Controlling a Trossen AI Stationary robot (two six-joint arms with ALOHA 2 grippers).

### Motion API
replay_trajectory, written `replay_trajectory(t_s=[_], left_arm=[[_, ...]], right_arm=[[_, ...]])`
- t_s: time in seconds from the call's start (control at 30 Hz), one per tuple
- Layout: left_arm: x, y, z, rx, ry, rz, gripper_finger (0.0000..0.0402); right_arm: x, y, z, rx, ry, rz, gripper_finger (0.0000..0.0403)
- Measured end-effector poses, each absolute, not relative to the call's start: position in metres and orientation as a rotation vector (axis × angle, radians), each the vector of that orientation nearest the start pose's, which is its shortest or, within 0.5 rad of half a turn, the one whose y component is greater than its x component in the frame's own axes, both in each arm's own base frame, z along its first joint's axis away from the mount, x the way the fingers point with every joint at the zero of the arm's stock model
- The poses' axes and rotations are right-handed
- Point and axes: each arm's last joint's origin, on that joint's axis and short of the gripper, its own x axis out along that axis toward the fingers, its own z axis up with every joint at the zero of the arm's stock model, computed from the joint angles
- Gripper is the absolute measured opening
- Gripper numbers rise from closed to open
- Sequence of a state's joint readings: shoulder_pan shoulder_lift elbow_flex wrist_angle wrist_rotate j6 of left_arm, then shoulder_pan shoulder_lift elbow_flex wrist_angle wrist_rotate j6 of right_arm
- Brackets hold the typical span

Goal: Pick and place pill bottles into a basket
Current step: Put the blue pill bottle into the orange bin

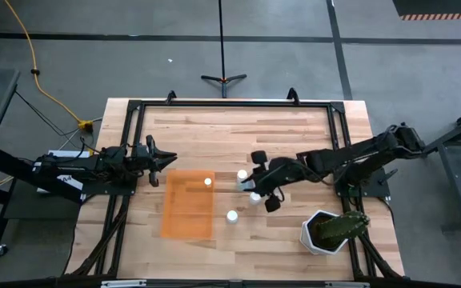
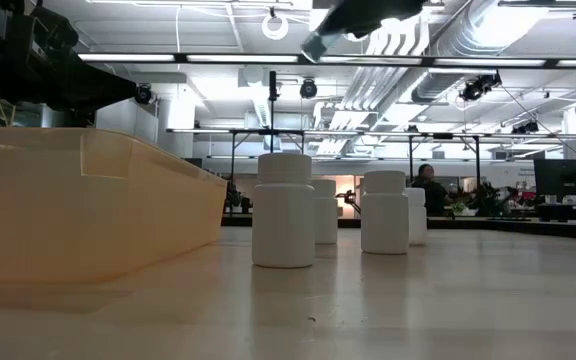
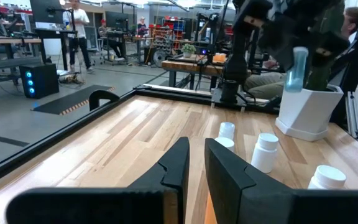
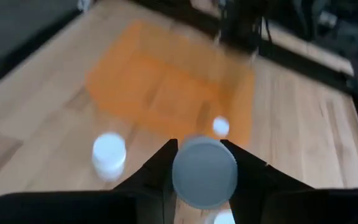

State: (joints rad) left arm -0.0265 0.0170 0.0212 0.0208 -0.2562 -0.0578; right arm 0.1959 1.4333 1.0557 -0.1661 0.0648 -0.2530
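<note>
Carrying a pill bottle (image 4: 204, 172) twd the basket (image 1: 187, 210); R arm at work.
Right gripper (image 1: 256, 186) clenched on bottle, tilted, above table; basket lies beyond it twd the left arm; one bottle (image 1: 208, 182) already inside; left gripper (image 1: 157, 159) near-closed, idle by basket's far edge.

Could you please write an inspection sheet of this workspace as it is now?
Surface: wooden table in a black frame.
Job's things: orange basket holds one pill bottle; several more bottles stand on the wood beside it.
Clutter: white pot with green plant at the table's corner.
Grippers: right gripper shut on a bottle, above the table near the basket; left gripper waits at the basket's end, fingers nearly together.
Cables: yellow cable on the floor.
Surroundings: people in the room behind.
</note>
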Motion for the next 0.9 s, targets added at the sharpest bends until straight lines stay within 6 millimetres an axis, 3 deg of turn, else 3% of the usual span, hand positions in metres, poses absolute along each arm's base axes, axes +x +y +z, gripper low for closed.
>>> replay_trajectory(t_s=[0.23,0.5,0.9], left_arm=[[0.097,0.005,0.171,-0.061,-0.031,0.229,0.0088],[0.097,0.005,0.171,-0.061,-0.031,0.229,0.0088],[0.097,0.005,0.171,-0.061,-0.031,0.229,0.0088]], right_arm=[[0.337,0.053,0.265,-0.363,0.434,0.305,0.0103],[0.388,0.047,0.257,-0.379,0.455,0.363,0.0104],[0.458,0.038,0.23,-0.387,0.706,0.408,0.0094]])
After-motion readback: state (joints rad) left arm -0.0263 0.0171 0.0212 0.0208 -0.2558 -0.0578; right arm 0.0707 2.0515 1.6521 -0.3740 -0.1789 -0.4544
